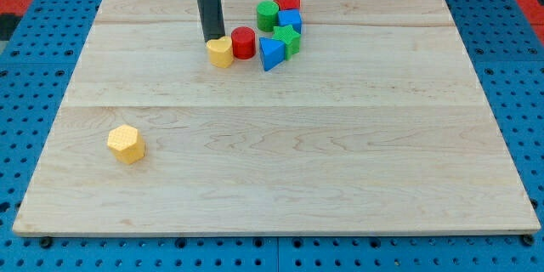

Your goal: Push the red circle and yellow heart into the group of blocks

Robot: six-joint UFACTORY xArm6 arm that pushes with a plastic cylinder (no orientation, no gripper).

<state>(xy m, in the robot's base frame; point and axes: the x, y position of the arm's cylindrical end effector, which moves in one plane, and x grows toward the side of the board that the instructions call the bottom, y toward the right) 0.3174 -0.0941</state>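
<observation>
The red circle (244, 42) stands near the view's top centre, touching the yellow heart (221, 53) on its left. My tip (213, 38) is right at the heart's upper left edge. Just right of the red circle is a group of blocks: a blue triangle (271, 53), a green star (289, 40), a blue cube (291, 21), a green circle (268, 14) and a red star (288, 2). A narrow gap separates the red circle from the blue triangle.
A yellow hexagon (126, 144) lies alone at the view's lower left. The wooden board (280, 161) rests on a blue perforated surface, with its edges all in view.
</observation>
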